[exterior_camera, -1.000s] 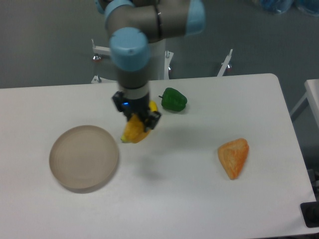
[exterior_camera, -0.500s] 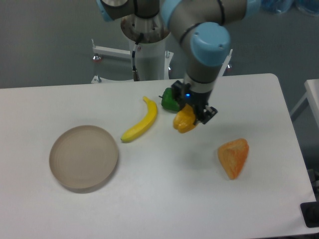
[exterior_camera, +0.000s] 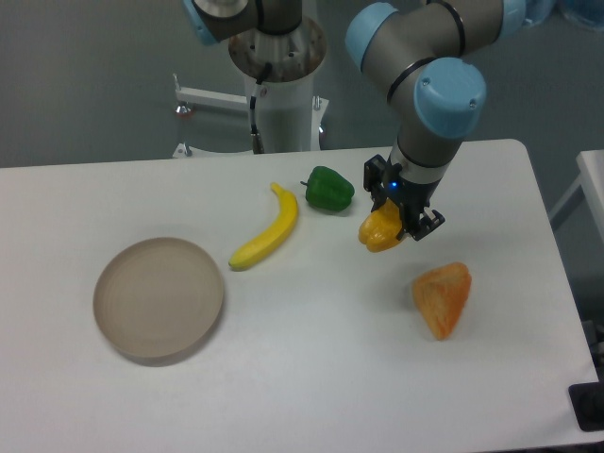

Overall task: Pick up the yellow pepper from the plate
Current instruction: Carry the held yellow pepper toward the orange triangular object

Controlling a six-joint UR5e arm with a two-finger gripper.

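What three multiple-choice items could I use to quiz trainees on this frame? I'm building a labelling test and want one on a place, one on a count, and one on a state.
1. Where is the small glossy yellow-orange pepper?
A. On the round tan plate
B. In the two-finger gripper, right of the green pepper
C. Lying under the banana

2. How many food items rest on the white table?
A. Three
B. Five
C. One

3. What is the state of the round shallow tan plate?
A. Empty
B. Holding the orange wedge
C. Held up by the gripper

Answers:
1 B: the two-finger gripper is closed on the pepper, to the right of the glossy green pepper.
2 A: the curved yellow banana, the green pepper and the textured orange wedge lie there.
3 A: nothing sits on the plate.
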